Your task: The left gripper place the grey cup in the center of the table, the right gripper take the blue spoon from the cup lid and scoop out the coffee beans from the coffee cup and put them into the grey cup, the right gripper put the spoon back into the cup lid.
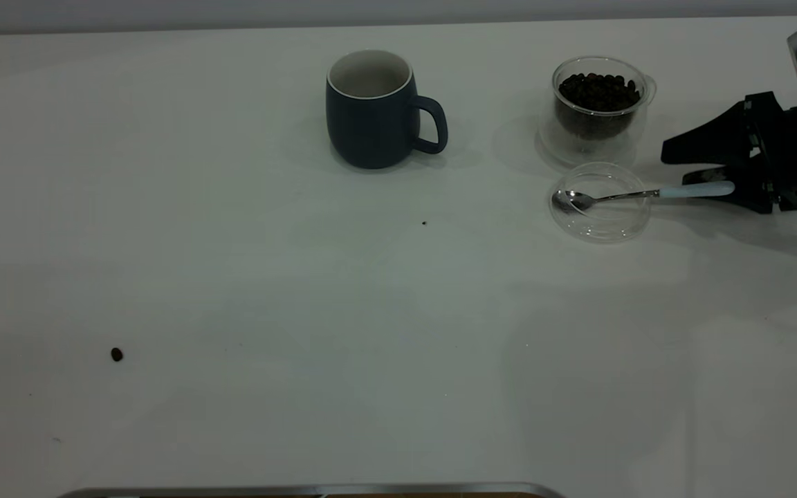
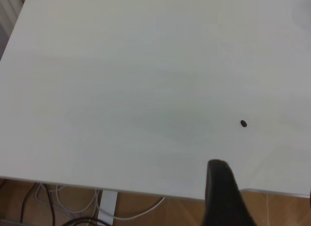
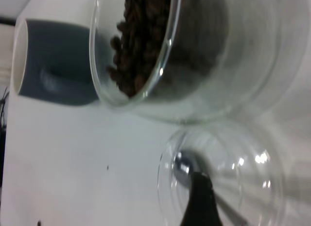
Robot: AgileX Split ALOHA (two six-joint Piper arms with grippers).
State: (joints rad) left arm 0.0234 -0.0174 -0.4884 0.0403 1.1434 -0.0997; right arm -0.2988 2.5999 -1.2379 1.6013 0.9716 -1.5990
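The grey cup [image 1: 374, 114] stands upright and empty at the back middle of the table [image 1: 301, 311], its handle toward the coffee cup [image 1: 599, 104], which is full of coffee beans [image 1: 599, 90]. In front of that cup lies the cup lid [image 1: 600, 204] with the blue spoon [image 1: 647, 194] resting in it, bowl in the lid, handle pointing right. My right gripper [image 1: 696, 178] is open, with its jaws on either side of the spoon's handle end. In the right wrist view one finger [image 3: 199, 201] hangs over the lid [image 3: 243, 177]. My left gripper [image 2: 265, 201] is open over the table's edge.
One loose bean [image 1: 116, 354] lies at the front left of the table and also shows in the left wrist view [image 2: 243, 123]. A tiny dark speck [image 1: 424, 223] lies in front of the grey cup. A metal strip [image 1: 315, 491] runs along the table's front edge.
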